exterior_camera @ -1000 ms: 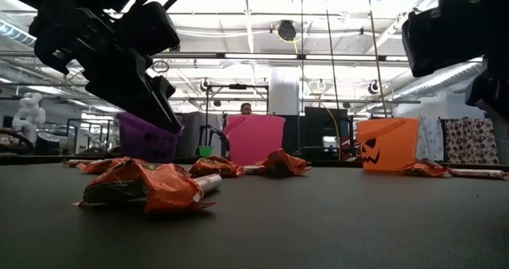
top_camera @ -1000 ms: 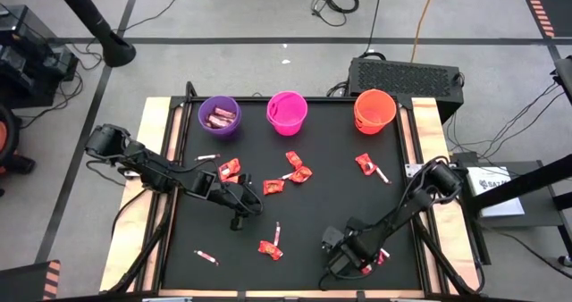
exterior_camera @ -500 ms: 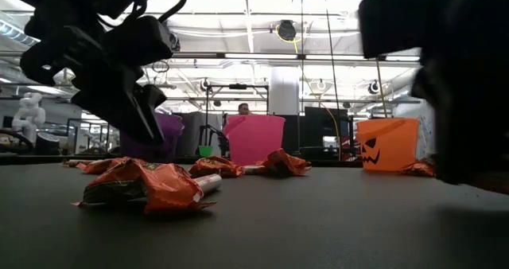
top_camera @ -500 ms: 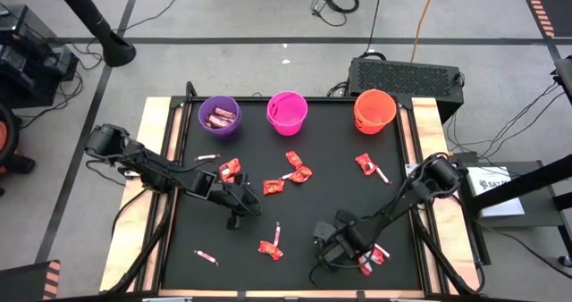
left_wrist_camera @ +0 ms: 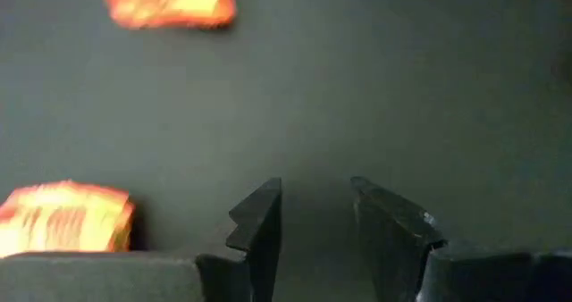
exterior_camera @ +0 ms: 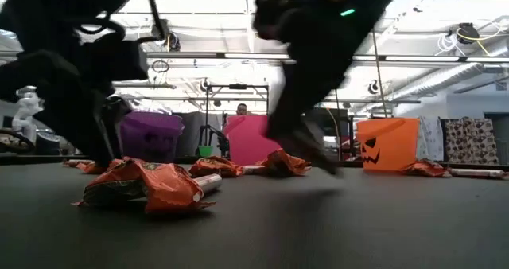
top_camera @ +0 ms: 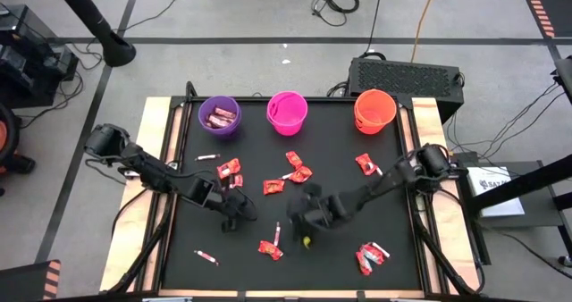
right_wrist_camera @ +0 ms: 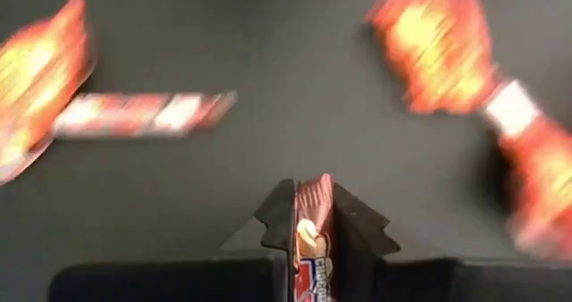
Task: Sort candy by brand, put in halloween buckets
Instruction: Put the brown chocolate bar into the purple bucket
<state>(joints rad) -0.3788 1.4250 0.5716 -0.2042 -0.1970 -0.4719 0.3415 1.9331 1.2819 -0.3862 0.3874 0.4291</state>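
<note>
Maroon-wrapped candy (right_wrist_camera: 313,239) sits pinched between the pressed fingers of the right gripper (top_camera: 307,223), raised over mid-table, so the carry step looks under way; next it needs a swing to whichever bucket matches, purple bucket (top_camera: 219,116), pink bucket (top_camera: 287,112) or orange bucket (top_camera: 374,110). The left gripper (left_wrist_camera: 313,226) hangs spread and empty near red-orange sweets (top_camera: 230,168) on the black mat (top_camera: 331,172), with a workshop behind

overhead looking down, table-level across, wrists close above mat (top_camera: 295,199)
</note>
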